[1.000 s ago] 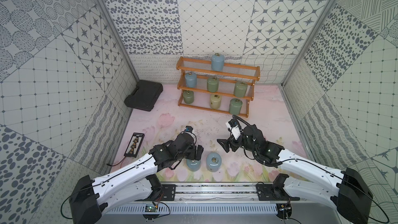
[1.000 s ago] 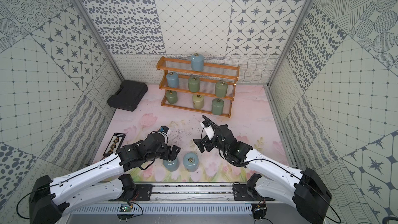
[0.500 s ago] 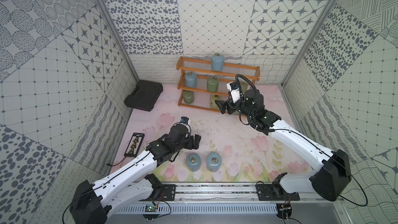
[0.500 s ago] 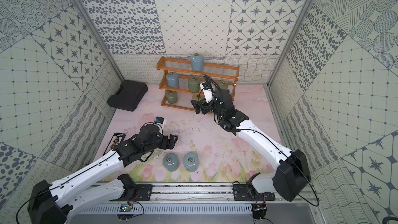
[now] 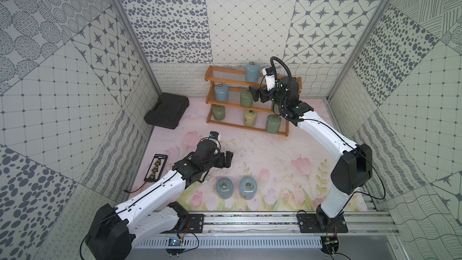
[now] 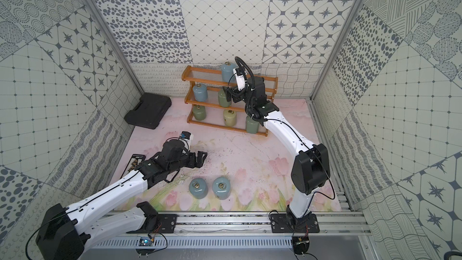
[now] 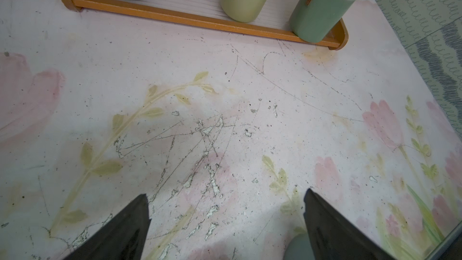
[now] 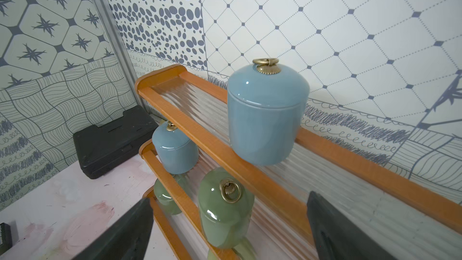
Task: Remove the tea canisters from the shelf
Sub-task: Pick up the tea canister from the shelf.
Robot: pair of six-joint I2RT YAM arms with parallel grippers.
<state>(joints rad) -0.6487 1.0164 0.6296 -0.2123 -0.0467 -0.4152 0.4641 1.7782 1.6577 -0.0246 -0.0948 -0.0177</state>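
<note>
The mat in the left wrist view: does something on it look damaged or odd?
Yes. The mat is worn near its middle: thin dark scratches cross each other, and small white chips show where the print has flaked off. A faint yellow stain lies by the end of the shelf.

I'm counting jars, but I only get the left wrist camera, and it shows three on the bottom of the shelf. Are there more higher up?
Observer: Yes, a blue canister stands alone on the top tier of the shelf.
Operator: What's the right arm doing?
Observer: The right arm reaches toward the top tier, with its jaws open in front of the blue canister there.
Operator: Are any jars off already?
Observer: Yes, two blue canisters stand upright, close together, on the mat.
</note>
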